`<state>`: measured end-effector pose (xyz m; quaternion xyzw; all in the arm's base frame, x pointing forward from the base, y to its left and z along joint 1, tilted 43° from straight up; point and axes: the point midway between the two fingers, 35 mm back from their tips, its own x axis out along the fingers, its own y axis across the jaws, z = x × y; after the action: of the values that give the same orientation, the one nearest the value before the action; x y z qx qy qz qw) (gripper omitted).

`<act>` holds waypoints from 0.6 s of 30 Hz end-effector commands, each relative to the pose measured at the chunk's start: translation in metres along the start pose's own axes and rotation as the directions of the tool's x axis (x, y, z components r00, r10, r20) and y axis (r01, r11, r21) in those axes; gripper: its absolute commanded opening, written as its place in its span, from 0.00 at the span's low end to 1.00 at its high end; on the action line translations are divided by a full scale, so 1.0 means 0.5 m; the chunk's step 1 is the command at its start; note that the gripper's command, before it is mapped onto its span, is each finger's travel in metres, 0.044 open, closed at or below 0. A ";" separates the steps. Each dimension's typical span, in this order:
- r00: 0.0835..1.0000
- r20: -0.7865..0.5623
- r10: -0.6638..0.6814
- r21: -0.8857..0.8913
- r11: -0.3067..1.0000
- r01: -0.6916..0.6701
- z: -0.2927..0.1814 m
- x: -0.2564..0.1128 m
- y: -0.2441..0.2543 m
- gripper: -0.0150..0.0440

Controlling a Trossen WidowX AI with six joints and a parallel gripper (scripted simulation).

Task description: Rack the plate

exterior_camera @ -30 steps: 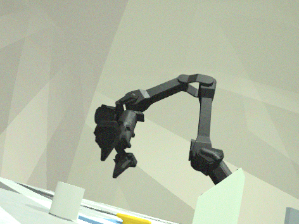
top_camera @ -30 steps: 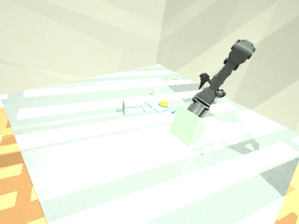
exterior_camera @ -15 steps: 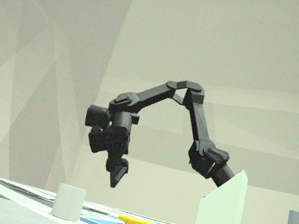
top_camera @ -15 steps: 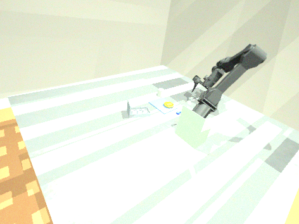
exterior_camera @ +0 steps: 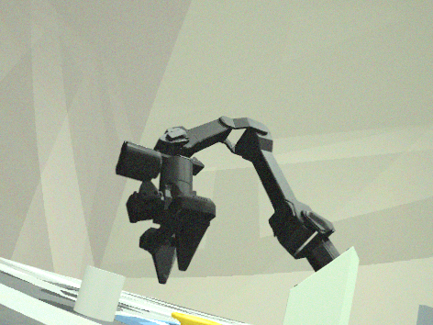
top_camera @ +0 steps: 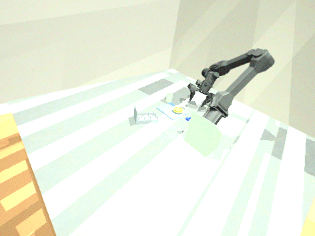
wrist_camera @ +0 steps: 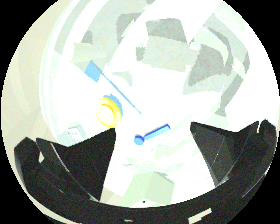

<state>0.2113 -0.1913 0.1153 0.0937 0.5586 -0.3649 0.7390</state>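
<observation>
The yellow plate lies flat on a pale mat with blue edges. The pale dish rack stands beside the mat, to its left in the top view; a faint part of it shows beside the left finger in the wrist view. My gripper is open and empty, pointing down. It hangs above the table, to the right of the plate in the top view. In the wrist view the plate is up and left of the space between the fingers. The rack's slots are too small to make out clearly.
A blue stick-like object lies near the mat. A pale cylinder stands behind the mat. A pale green block stands beside the arm's base. A small blue patch shows at the mat's far edge.
</observation>
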 end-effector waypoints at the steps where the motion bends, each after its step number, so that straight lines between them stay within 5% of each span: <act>1: 0.999 -0.015 -0.048 -0.116 0.992 0.046 -0.001 0.019 0.035 0.93; 18: 0.962 0.069 -0.263 -0.566 0.784 0.255 -0.022 0.067 0.186 0.93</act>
<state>0.2602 -0.1438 0.0640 -0.1585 0.6485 -0.2922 0.6848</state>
